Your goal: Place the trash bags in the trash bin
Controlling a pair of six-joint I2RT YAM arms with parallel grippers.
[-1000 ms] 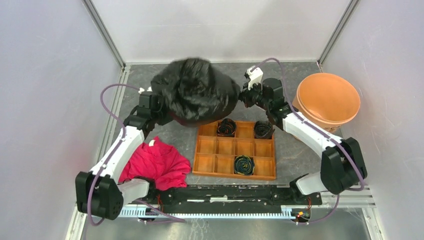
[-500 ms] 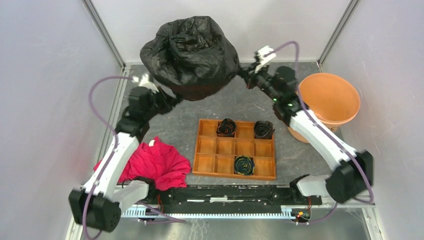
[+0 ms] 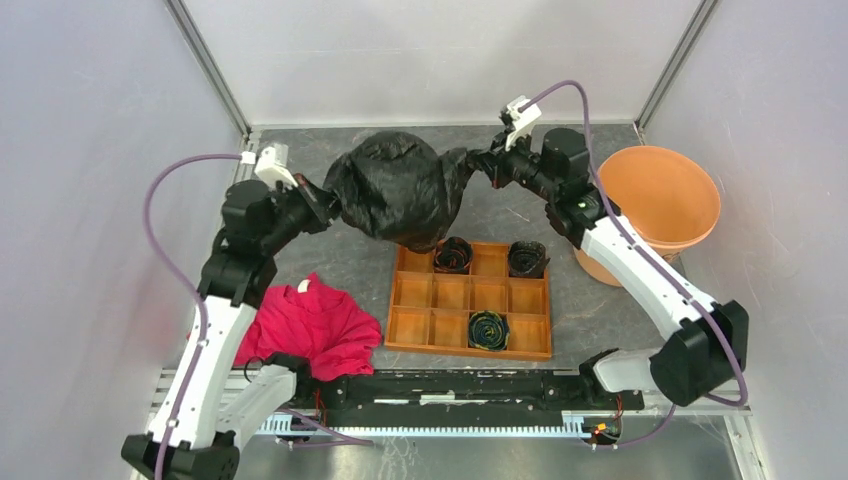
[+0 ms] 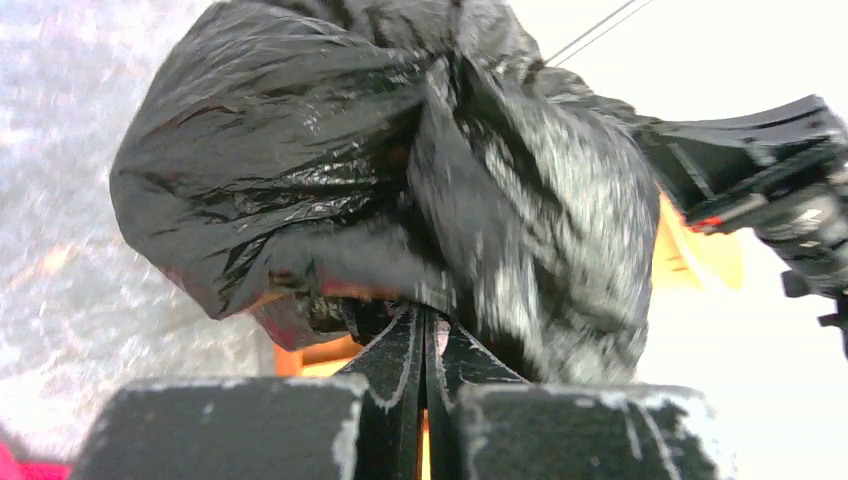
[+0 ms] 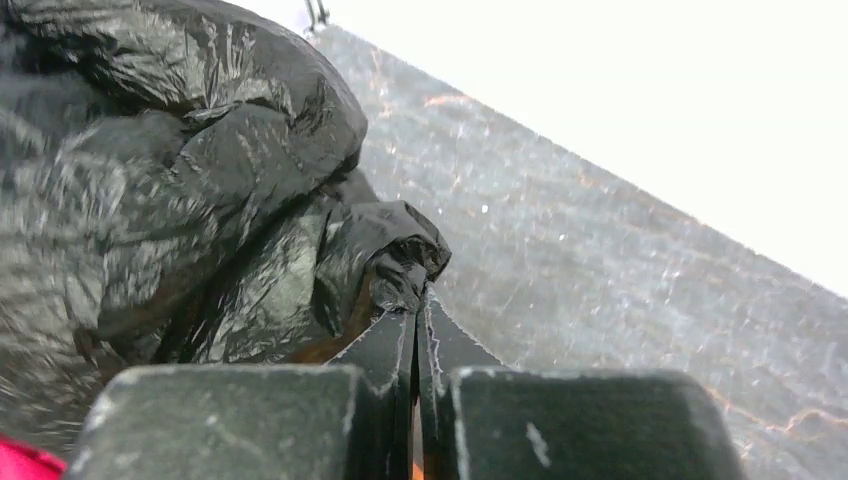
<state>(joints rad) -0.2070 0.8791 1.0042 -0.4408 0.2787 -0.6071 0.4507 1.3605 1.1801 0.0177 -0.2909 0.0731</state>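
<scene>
Between both pairs of jaws hangs the large wrinkly black plastic trash bag [image 3: 400, 190]; left gripper [image 3: 322, 200] and right gripper [image 3: 478, 165] each clamp a gathered edge. Bag now lower and narrower than half a second ago. Round terracotta-orange plastic bin [image 3: 655, 195] sits beyond the right jaws, empty. Judged: transfer pending.

We read no text, label, brand, number or sign in any view; the trash bags [image 3: 400, 190], the trash bin [image 3: 700, 215] and the wooden tray [image 3: 452, 295] show no legible marks.

Right fingers [image 5: 380, 350] pressed together on a bunched fold of the glossy black trash bag [image 5: 170, 170], grey table [image 5: 620, 270] behind
</scene>
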